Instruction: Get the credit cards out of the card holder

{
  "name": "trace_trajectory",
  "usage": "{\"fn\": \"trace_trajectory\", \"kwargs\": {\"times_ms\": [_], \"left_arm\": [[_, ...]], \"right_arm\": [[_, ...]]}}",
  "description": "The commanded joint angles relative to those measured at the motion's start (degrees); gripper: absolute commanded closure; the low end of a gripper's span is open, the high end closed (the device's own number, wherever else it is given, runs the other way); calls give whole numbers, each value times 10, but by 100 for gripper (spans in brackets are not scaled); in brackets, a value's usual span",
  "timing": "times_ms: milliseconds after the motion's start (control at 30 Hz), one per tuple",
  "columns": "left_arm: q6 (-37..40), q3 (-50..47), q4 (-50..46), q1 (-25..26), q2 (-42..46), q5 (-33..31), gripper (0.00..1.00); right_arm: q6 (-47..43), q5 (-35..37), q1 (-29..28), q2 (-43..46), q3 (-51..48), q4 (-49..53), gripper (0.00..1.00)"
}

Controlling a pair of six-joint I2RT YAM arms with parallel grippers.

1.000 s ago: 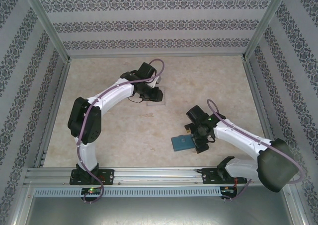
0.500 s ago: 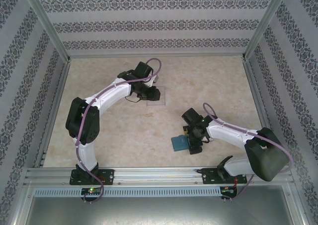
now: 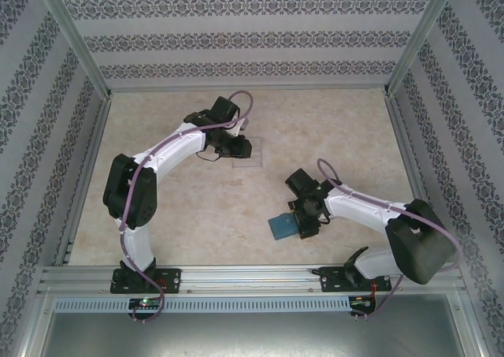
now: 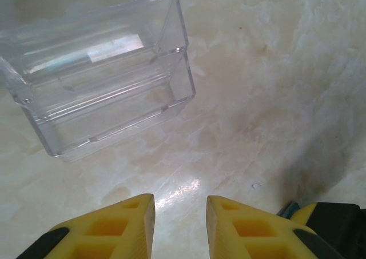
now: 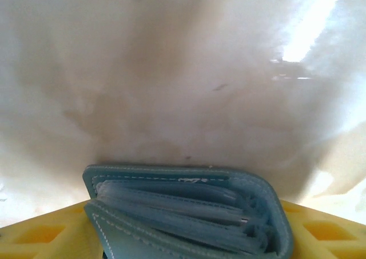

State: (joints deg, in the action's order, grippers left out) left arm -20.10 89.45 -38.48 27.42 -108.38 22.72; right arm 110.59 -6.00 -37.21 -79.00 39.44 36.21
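Lying on the glossy, cream-marbled surface right of centre and towards the near edge, the card holder reads from above as a small teal rectangle, its right side tucked under the right arm's wrist. Close up from the right wrist it is soft, leather-like and blue-green, with pale stitching along rounded edges and several stacked grey-blue pocket lips showing at its open side. The lower part of it is cut off by the frame. Whether any of those thin layers are the credit cards cannot be made out. The right jaws straddle the holder, a yellow ribbed pad at either end. Whether they press on it or merely flank it I cannot tell. Well apart, towards the far middle of the surface, sits a clear plastic tray, hard-edged and boxy with a stepped inner ledge, catching white glare. From above it is only a faint outline, partly covered by the left wrist. The left jaws hover just short of the tray, their yellow honeycomb-moulded fingertips parted a little with bare surface between them, gripping nothing. A dark shadow blurs the surface at the right of that view
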Motion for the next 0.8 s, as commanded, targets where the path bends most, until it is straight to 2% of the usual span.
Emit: {"fn": "trace_trajectory", "kwargs": {"times_ms": [0, 67, 267, 400, 600, 767], "left_arm": [[-4, -9, -13, -12, 27, -75, 70], [-9, -12, -20, -21, 28, -96, 70], [-41, -66, 6, -64, 56, -79, 69], [-44, -91, 6, -78, 69, -82, 69], [-53, -127, 7, -87, 90, -101, 69], [-58, -156, 14, -91, 104, -107, 70]], "right_arm": [[-110, 20, 13, -18, 42, 28, 34], [-166, 20, 18, -31, 64, 36, 34], [-392, 46, 18, -100, 187, 91, 36], [-547, 25, 14, -166, 276, 119, 36], [-677, 9, -5, -234, 374, 150, 38], [-742, 8, -20, -297, 448, 177, 41]]}}
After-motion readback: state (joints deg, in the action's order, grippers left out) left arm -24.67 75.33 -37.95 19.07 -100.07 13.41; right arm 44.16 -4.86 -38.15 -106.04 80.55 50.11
